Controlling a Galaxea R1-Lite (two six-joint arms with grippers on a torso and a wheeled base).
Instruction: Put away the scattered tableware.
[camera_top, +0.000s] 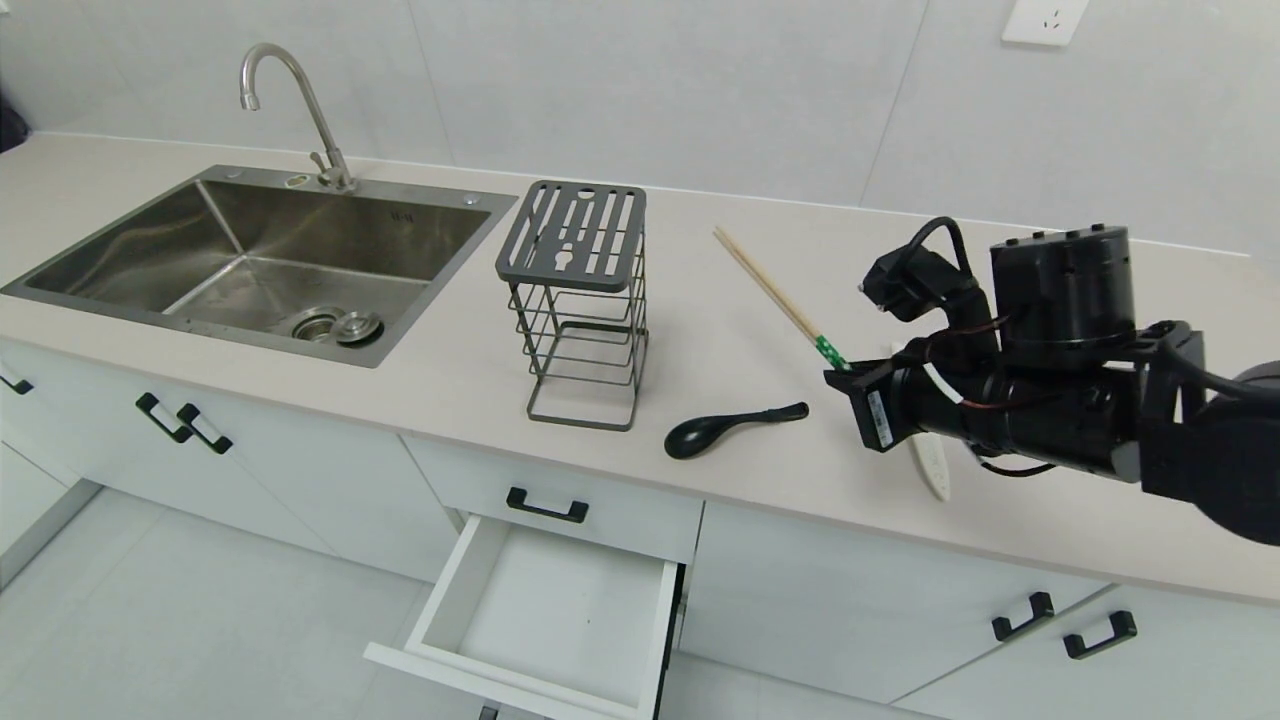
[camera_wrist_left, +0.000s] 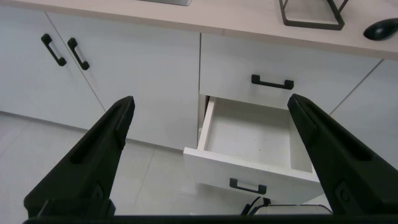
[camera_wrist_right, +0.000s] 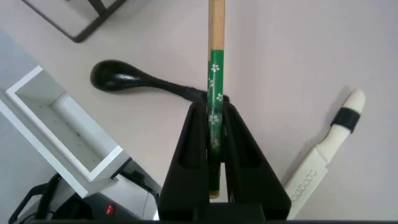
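My right gripper (camera_top: 846, 374) is shut on the green-patterned end of a pair of wooden chopsticks (camera_top: 775, 293), which point away over the counter toward the wall. The chopsticks (camera_wrist_right: 216, 74) run straight out from between the pinched fingers (camera_wrist_right: 193, 143). A black spoon (camera_top: 735, 425) lies on the counter just left of that gripper, and it appears again in the wrist views (camera_wrist_right: 124, 78) (camera_wrist_left: 380, 28). A white utensil (camera_wrist_right: 323, 168) with a black band lies under the right arm (camera_top: 932, 465). My left gripper (camera_wrist_left: 211, 102) is open, low in front of the cabinets, facing the open drawer (camera_wrist_left: 249, 140).
A dark grey wire rack (camera_top: 575, 300) with a slotted top stands mid-counter. The steel sink (camera_top: 130, 250) and tap (camera_top: 300, 100) are at the left. Below the rack an empty white drawer (camera_top: 550, 610) is pulled out. Cabinet doors with black handles (camera_wrist_left: 62, 50) line the front.
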